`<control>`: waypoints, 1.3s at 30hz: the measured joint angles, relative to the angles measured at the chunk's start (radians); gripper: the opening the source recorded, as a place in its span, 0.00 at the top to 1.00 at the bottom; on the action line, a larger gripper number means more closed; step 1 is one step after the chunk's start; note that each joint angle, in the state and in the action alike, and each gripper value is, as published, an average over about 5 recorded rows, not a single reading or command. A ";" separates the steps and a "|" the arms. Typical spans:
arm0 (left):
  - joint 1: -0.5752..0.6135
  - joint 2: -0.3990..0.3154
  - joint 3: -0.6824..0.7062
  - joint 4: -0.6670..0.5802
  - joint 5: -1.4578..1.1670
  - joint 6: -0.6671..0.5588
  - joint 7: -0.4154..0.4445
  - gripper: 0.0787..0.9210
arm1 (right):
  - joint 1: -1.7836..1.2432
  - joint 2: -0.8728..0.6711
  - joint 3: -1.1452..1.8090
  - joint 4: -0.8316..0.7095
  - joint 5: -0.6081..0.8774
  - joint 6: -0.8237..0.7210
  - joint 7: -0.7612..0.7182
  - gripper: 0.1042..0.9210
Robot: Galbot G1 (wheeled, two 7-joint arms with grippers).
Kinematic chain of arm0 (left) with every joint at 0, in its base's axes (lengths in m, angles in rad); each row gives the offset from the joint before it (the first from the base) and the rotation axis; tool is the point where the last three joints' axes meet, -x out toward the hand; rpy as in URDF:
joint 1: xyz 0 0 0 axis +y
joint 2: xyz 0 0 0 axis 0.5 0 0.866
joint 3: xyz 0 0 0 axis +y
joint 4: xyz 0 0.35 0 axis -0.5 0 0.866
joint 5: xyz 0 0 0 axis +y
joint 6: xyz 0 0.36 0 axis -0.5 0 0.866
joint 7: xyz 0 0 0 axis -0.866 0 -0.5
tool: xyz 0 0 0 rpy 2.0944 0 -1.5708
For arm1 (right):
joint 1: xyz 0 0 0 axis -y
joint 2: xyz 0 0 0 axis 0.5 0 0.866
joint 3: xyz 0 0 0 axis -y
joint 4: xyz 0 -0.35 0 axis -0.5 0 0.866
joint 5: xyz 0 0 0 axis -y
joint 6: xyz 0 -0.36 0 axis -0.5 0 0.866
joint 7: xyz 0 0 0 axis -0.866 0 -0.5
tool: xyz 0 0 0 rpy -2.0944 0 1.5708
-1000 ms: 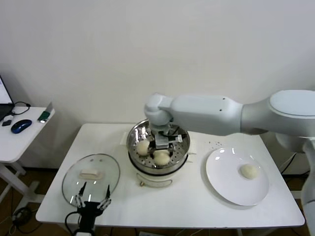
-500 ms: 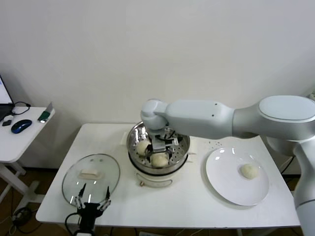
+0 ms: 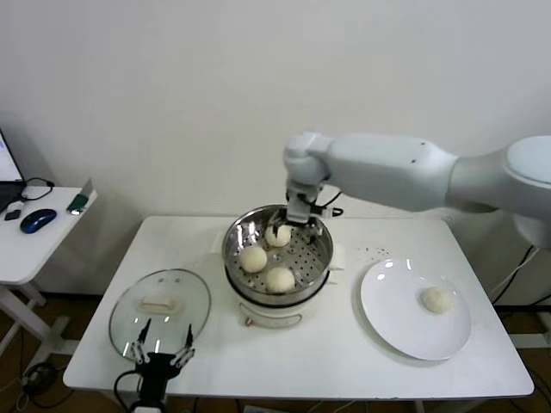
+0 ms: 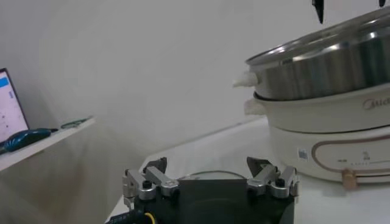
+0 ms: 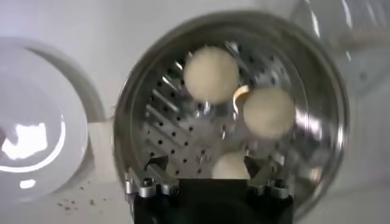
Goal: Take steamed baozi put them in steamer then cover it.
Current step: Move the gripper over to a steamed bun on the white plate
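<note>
The steel steamer (image 3: 234, 258) stands mid-table and holds three cream baozi (image 3: 278, 235) (image 3: 252, 258) (image 3: 280, 279) on its perforated tray. A fourth baozi (image 3: 436, 299) lies on the white plate (image 3: 387, 323) at the right. My right gripper (image 3: 299, 216) hangs open and empty above the steamer's far rim, just over the farthest baozi. In the right wrist view the open gripper (image 5: 206, 168) looks down on the three baozi (image 5: 211, 74) in the steamer (image 5: 134, 122). The glass cover (image 3: 159, 303) lies flat at the front left. My left gripper (image 3: 161, 351) is parked open at the front edge by the cover.
A side desk (image 3: 26, 245) with a mouse and cables stands at the far left. The wall is close behind the table. In the left wrist view the steamer's white base (image 4: 329, 140) shows to one side of the open left gripper (image 4: 209, 173).
My right gripper has let go of a baozi at the back of the steamer, risen out of the pot and swung right. The left arm has not moved.
</note>
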 measured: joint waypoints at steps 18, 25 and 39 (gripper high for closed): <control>0.015 0.000 0.007 -0.006 -0.002 0.006 -0.011 0.12 | -0.113 -0.444 0.007 -0.024 0.190 -0.432 0.015 0.12; 0.024 -0.009 0.004 -0.007 0.000 0.009 -0.017 0.12 | -0.278 -0.528 0.116 -0.064 0.079 -0.439 -0.002 0.12; 0.039 -0.014 0.000 -0.003 0.002 0.011 -0.019 0.12 | -0.553 -0.558 0.325 -0.177 -0.075 -0.413 -0.002 0.12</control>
